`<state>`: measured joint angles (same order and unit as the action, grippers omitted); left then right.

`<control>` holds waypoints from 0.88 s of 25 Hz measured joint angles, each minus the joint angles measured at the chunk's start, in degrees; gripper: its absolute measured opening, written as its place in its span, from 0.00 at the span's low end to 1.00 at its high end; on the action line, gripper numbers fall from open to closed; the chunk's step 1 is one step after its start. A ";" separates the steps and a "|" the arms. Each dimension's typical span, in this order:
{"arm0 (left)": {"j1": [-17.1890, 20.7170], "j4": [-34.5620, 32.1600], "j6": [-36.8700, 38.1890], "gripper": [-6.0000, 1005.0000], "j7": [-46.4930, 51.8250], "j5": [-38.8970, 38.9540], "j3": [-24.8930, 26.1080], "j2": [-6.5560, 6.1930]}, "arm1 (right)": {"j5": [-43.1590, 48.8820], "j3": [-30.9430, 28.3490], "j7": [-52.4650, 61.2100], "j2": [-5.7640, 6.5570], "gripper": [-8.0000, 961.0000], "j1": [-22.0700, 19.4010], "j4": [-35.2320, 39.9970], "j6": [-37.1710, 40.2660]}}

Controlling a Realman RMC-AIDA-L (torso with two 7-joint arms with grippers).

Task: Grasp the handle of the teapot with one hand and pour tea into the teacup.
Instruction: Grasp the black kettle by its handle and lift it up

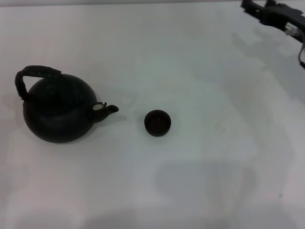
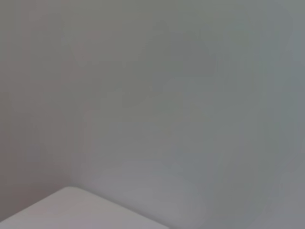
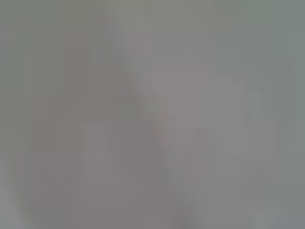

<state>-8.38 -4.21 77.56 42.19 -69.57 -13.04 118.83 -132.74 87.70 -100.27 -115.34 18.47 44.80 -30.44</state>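
We are seeing the right gripper (image 1: 276,14) sitting at the far right edge of the table (image 1: 190,57); whether it is spread we cannot tell. Well away from it, nearer us and leftward, the teacup (image 1: 157,122) is standing; beyond that the teapot (image 1: 59,109) is resting, handle (image 1: 33,74) untouched, spout facing the teacup.

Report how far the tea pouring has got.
Nothing looks done yet. The teapot sits upright on the table, its handle untouched and its spout facing the teacup, which stands apart from it. Nothing is in hand: the right gripper is far off at the table's back corner, and the left gripper is out of view. Grasping, lifting and pouring all remain.
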 joint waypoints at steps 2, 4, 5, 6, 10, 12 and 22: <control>0.11 0.04 0.09 0.89 0.00 -0.16 -0.05 0.00 | -5.10 -1.11 -6.67 -0.08 0.86 0.15 -2.30 -1.06; 0.25 0.03 0.40 0.89 0.00 -0.22 -0.07 0.00 | -11.26 -1.71 -15.17 -0.11 0.86 0.18 -4.51 -2.28; 0.51 -0.02 0.95 0.89 0.00 -0.24 -0.11 0.00 | -14.15 -1.85 -18.88 -0.11 0.86 0.18 -5.64 -2.91; 0.64 -0.02 1.22 0.89 -0.01 -0.23 -0.12 0.00 | -20.72 -1.94 -26.62 -0.12 0.86 0.18 -8.59 -5.05; 0.72 0.19 1.01 0.89 0.00 0.09 0.15 0.01 | -25.54 -2.38 -34.95 -0.23 0.86 0.25 -13.34 -9.85; 0.63 0.43 0.14 0.89 0.03 0.45 0.33 0.02 | -26.13 -3.15 -37.88 -0.41 0.86 0.37 -15.95 -12.84; 0.01 0.77 -0.10 0.89 -0.01 1.09 0.03 0.11 | -26.45 -10.15 -41.10 -0.70 0.86 1.04 -20.90 -16.04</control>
<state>-8.37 -3.44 77.46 42.18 -68.48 -13.01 118.94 -159.19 77.55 -141.37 -116.03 19.51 23.89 -46.48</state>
